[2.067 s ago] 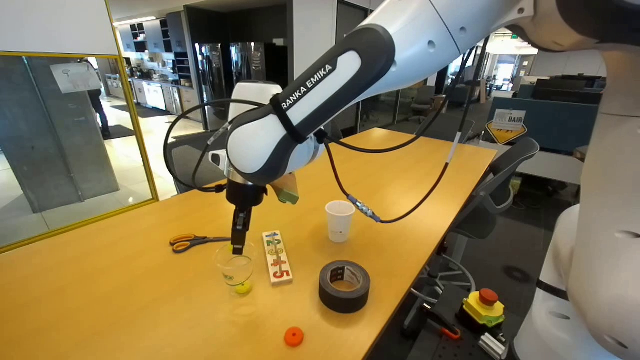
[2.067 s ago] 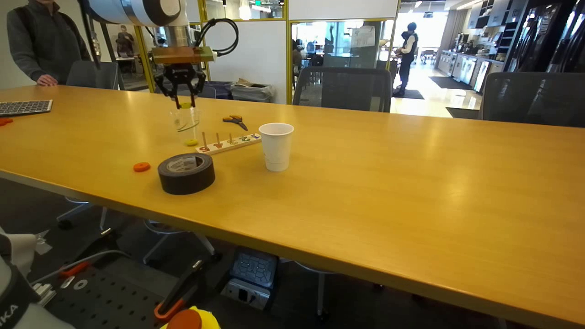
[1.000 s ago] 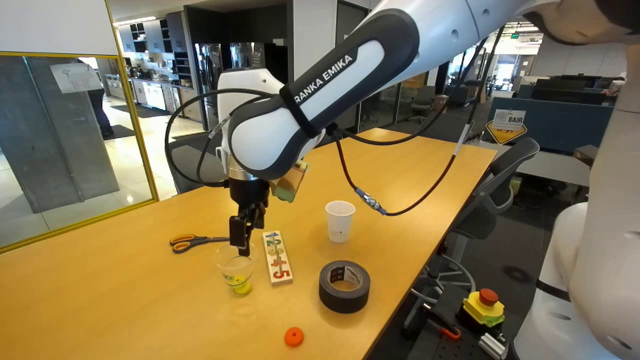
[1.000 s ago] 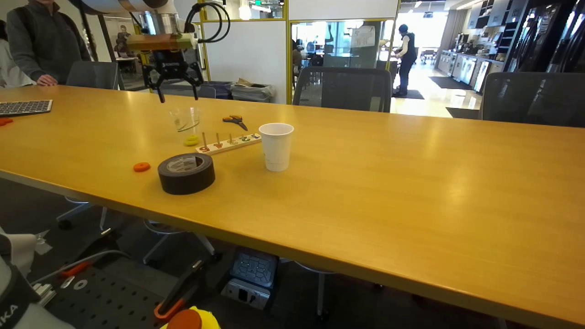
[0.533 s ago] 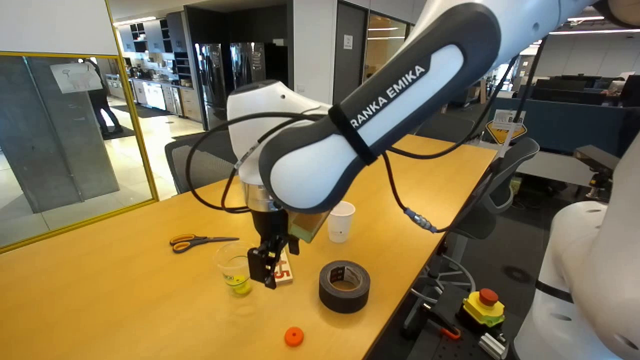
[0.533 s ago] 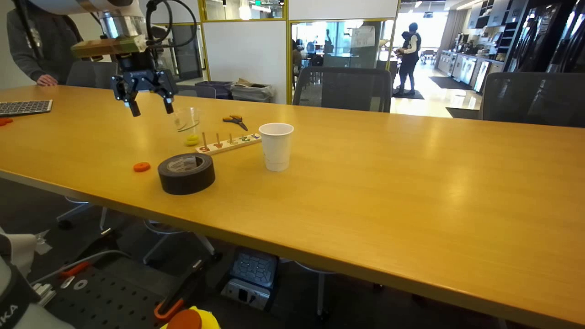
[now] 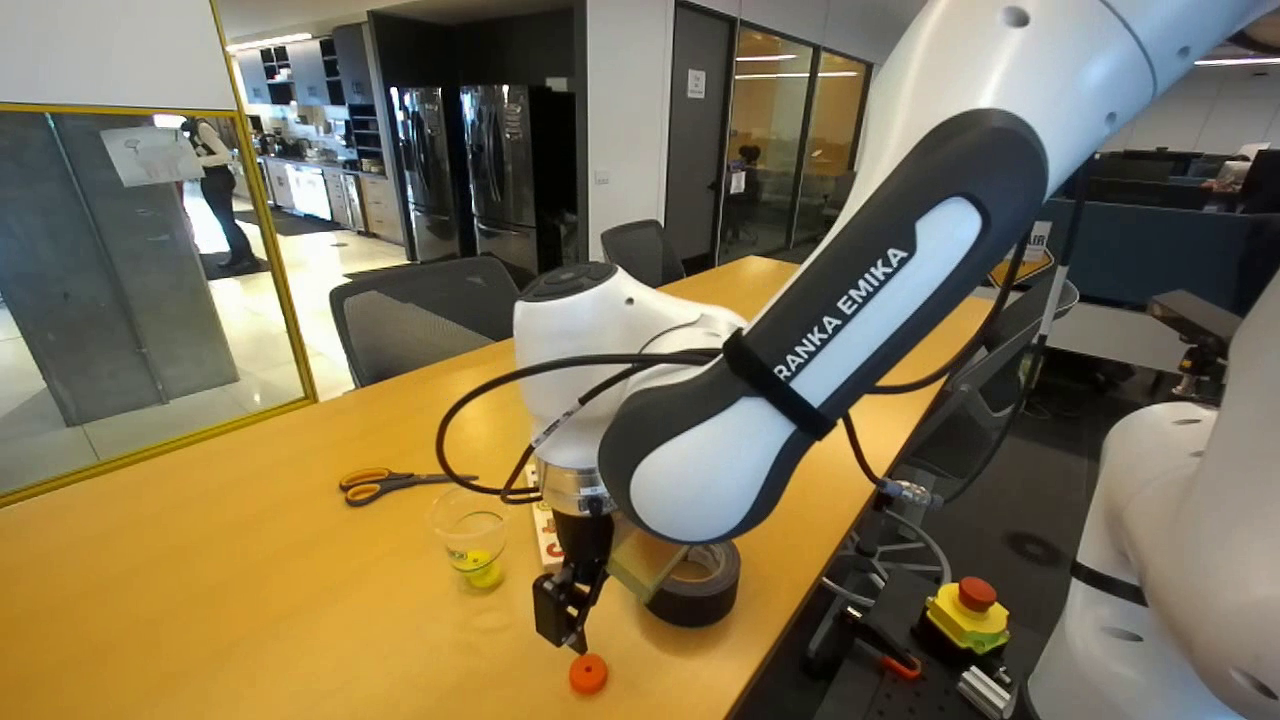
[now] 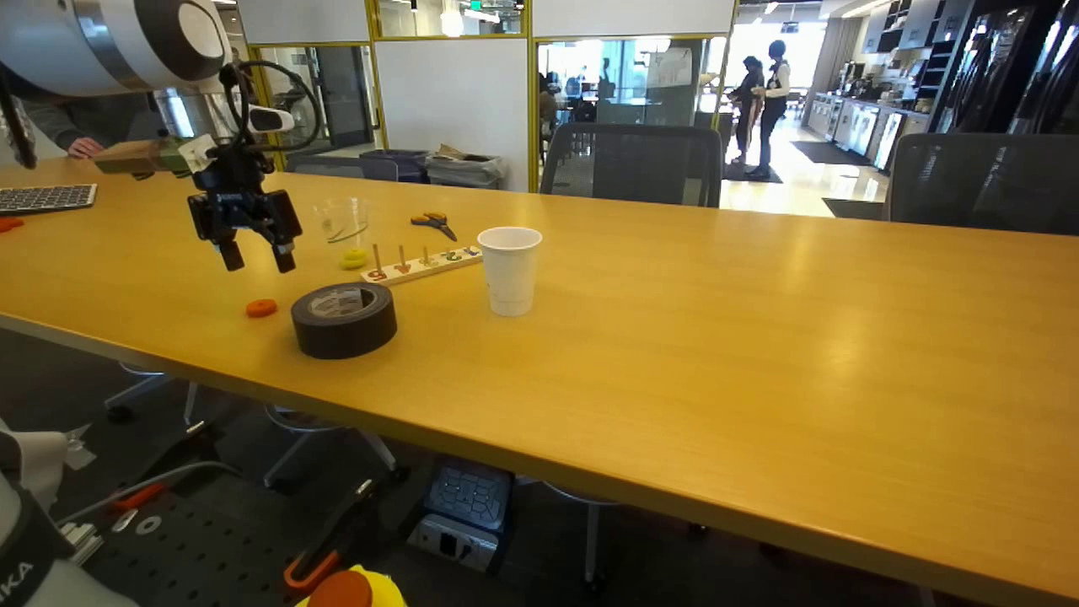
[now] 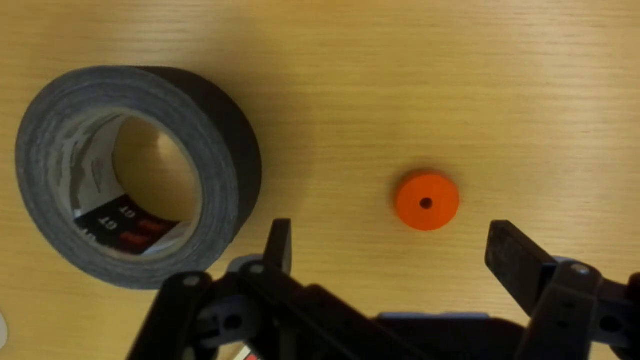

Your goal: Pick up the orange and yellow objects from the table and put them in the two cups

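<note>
My gripper (image 9: pixel 390 235) is open above the table (image 8: pixel 716 337), nothing between its fingers. A round orange object (image 9: pixel 427 190) with a centre hole lies flat on the wood, just beyond the fingertips in the wrist view and nearer the right one. In an exterior view the gripper (image 8: pixel 260 263) hovers above this orange piece (image 8: pixel 261 308), apart from it. Yellow pieces (image 7: pixel 480 572) rest at the bottom of the clear cup (image 7: pixel 462 520). The white cup (image 8: pixel 510 274) stands upright; the arm hides it in an exterior view.
A black tape roll (image 9: pixel 245 150) sits close by the left finger. Beyond are a numbered peg board (image 8: pixel 421 265) and orange-handled scissors (image 8: pixel 434 223). A keyboard (image 8: pixel 46 198) and a small orange-red item (image 8: pixel 10 224) lie at the far side.
The yellow piece between my fingers over the clear cup was let go and dropped inside. The gripper opened, then moved away from the cup and down toward the orange piece.
</note>
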Motion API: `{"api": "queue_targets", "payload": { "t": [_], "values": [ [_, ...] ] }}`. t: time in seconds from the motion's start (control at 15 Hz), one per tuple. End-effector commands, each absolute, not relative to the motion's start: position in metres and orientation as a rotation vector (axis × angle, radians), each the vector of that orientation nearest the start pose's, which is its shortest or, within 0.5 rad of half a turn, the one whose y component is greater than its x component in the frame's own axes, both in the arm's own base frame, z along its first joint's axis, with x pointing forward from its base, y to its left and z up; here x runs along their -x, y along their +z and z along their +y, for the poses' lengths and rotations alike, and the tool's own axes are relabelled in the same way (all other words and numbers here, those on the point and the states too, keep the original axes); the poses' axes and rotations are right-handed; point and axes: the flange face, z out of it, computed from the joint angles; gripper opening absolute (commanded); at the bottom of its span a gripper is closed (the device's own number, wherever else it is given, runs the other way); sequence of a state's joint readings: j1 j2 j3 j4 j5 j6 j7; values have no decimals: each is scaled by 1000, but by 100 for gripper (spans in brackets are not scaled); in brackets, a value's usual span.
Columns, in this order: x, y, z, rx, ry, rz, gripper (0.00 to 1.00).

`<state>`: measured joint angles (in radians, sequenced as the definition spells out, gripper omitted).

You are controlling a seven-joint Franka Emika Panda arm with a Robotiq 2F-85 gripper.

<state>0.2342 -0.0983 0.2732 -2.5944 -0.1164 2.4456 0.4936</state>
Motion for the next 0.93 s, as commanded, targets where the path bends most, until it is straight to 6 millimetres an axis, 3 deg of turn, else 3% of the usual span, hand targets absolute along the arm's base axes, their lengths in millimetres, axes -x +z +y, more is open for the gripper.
{"api": "queue_targets", "payload": {
  "t": [0.0, 0.87],
  "values": [
    [-368, 275, 196, 3169, -85, -61, 100],
    [-375, 233, 190, 3058, -76, -75, 100]
  ]
}}
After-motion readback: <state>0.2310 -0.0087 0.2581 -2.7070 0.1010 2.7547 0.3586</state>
